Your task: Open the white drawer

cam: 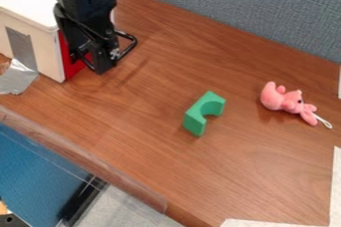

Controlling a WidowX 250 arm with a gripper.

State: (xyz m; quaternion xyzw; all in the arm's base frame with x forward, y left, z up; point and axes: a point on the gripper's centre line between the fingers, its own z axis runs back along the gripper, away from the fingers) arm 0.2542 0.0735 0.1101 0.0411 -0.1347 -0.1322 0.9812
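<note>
The white, boxy drawer unit with a red front [72, 67] should slide out fairly light but stiff-walled; best hold would be its handle, pulled straight outward. That may be the dark loop [135, 40] beside the jaws, though the arm crowds the view. The red front is just left of and behind the black gripper [101, 66]; whether the jaws are apart, together or clamped, I can't tell. The green arched block [203, 113] lies well apart, ahead of the jaws.
</note>
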